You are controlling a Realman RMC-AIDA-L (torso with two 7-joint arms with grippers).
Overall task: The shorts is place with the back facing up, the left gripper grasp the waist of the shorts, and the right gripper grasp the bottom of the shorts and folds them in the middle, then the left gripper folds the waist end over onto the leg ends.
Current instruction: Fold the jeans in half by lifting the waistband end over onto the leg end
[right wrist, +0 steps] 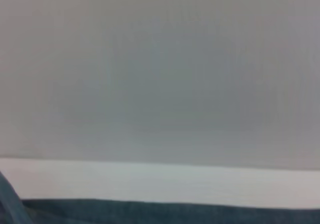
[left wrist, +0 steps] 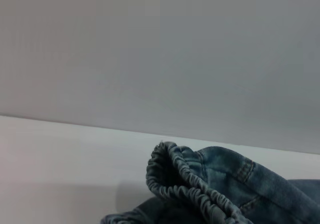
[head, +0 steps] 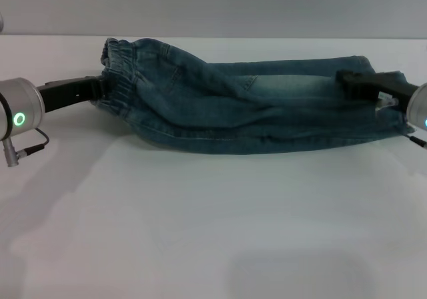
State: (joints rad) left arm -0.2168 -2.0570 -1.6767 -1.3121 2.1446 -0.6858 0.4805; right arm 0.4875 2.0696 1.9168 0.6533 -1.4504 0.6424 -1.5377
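Observation:
The faded blue denim shorts (head: 233, 105) stretch across the far part of the white table, doubled lengthwise, with the middle sagging toward me. The waist of the shorts (head: 120, 79), a ruffled elastic band, is at the left, and my left gripper (head: 100, 89) is shut on it. Up close, the puckered waist (left wrist: 185, 179) stands bunched in the left wrist view. At the right, my right gripper (head: 343, 79) is shut over the leg part of the shorts (head: 380, 122), whose hems are mostly hidden behind the claw. Only a dark strip of the shorts (right wrist: 150, 211) shows in the right wrist view.
The white table (head: 213, 232) spreads bare in front of the shorts, with a soft shadow under them. A grey wall (head: 213, 5) rises right behind the table's far edge. My left arm's cable (head: 27, 149) hangs near the left edge.

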